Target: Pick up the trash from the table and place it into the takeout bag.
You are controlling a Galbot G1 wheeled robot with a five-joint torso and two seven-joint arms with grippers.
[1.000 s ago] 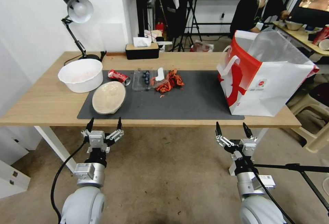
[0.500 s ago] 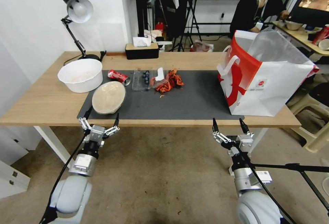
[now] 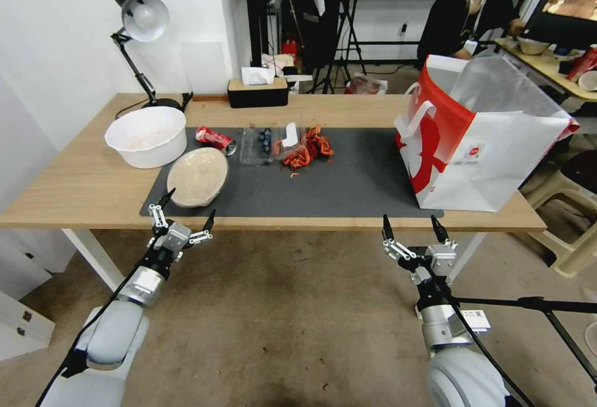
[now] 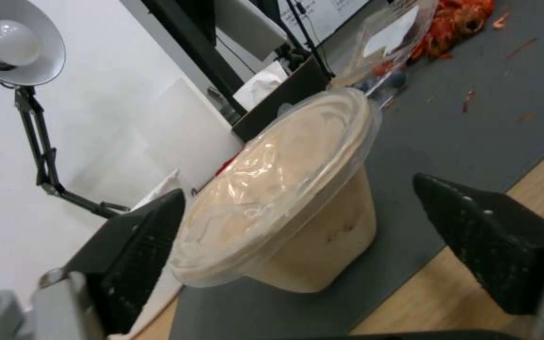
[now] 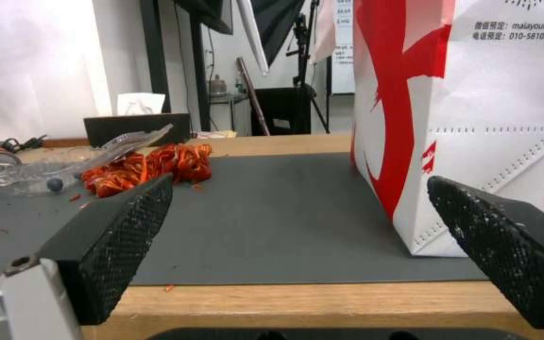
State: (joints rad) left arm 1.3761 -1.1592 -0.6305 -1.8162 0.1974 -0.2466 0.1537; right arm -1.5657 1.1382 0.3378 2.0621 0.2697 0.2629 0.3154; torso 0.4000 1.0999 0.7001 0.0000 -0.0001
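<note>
The trash lies on the dark mat (image 3: 348,183) of the table (image 3: 87,189): a beige oval lidded tub (image 3: 198,177), a crushed red can (image 3: 214,138), a clear plastic box (image 3: 267,144) and a heap of red-orange scraps (image 3: 308,147). The takeout bag (image 3: 485,139) stands open at the mat's right end. My left gripper (image 3: 191,203) is open at the table's front edge, just short of the tub (image 4: 284,189), which sits ahead between its fingers (image 4: 140,255). My right gripper (image 3: 410,219) is open below the front edge, left of the bag (image 5: 473,118).
A white bowl (image 3: 147,135) sits left of the mat, with a desk lamp (image 3: 142,18) behind it. A black tissue box (image 3: 257,91) stands at the table's back edge. A tripod leg (image 3: 541,304) runs across the floor on the right. A beige stool (image 3: 569,208) stands beyond the bag.
My left arm has swung forward and tilted, bringing its open gripper up to the table edge by the beige tub. The right gripper has risen slightly toward the edge.
</note>
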